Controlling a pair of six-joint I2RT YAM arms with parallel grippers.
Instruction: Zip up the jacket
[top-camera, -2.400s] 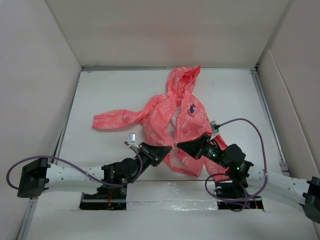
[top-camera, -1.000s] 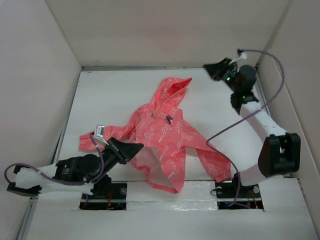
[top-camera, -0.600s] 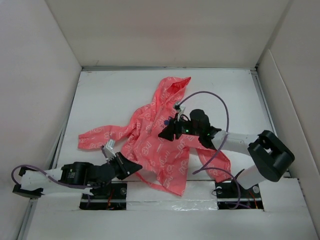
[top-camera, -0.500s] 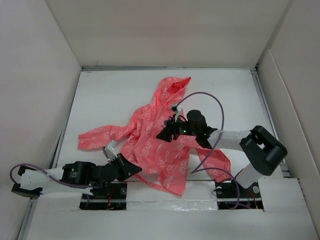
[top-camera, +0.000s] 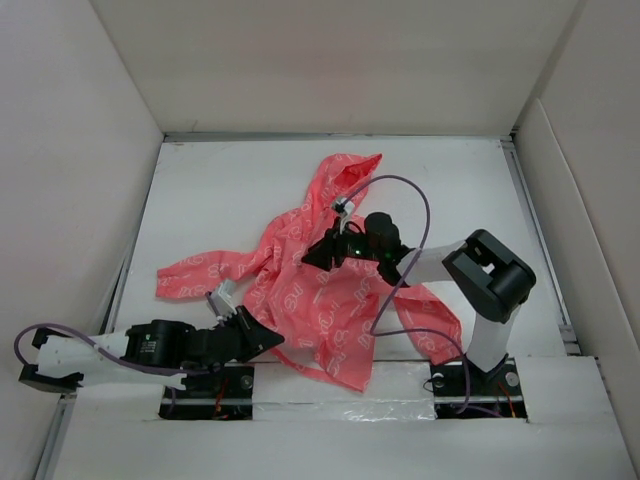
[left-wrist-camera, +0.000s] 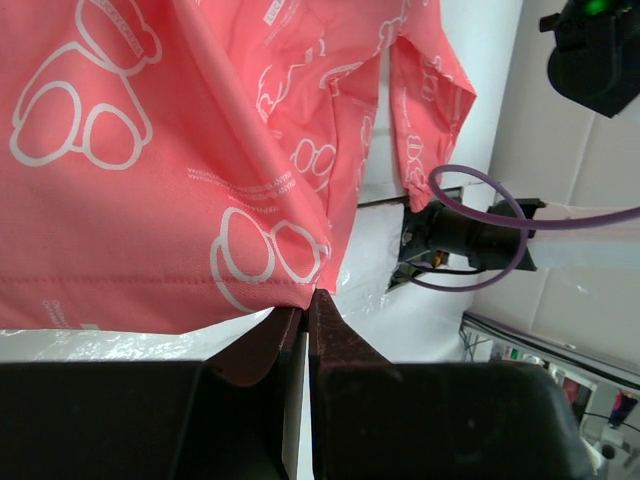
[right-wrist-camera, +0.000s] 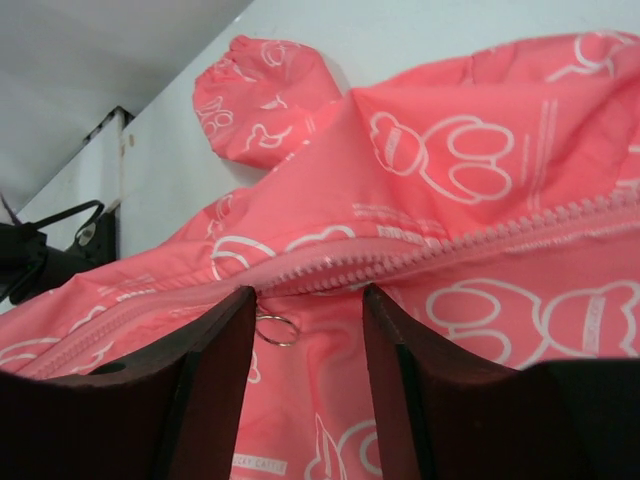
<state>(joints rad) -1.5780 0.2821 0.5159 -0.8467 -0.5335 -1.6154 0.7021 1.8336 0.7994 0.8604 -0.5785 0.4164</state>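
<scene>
1. coral-pink fabric with a pale white print: the jacket (top-camera: 300, 290) lies rumpled across the middle of the white worktop (top-camera: 230, 190). its hood (top-camera: 352, 175) points toward the far wall. one sleeve (top-camera: 195, 272) stretches out to the left, and the other trails down near the right arm's base.
2. the left end effector (top-camera: 276, 343) is raised near the front edge of the worktop, right at the jacket's bottom hem.
3. in the left wrist view, that left end effector (left-wrist-camera: 306, 300) has its two dark fingers pressed tight together. the hem of the jacket (left-wrist-camera: 150, 150) comes to a point exactly at the tips, so it is pinched shut on the fabric.
4. the right arm bends back over the jacket. the right end effector (top-camera: 310, 255) points left over the chest area, just below the hood.
5. in the right wrist view, the right end effector (right-wrist-camera: 305, 295) stands parted. its fingers (right-wrist-camera: 210, 390) are clearly apart with nothing clamped between them.
6. the zip (right-wrist-camera: 460, 245) runs across the pink fabric just beyond those fingertips and spans the gap between them. i cannot tell whether its teeth are joined along the whole line.
7. a small metal ring (right-wrist-camera: 273, 328) hangs under the zip, just beside the finger on the left of that view. i cannot tell whether it touches the finger.
8. a purple cable (top-camera: 400, 190) arcs over the right arm and above the jacket.
</scene>
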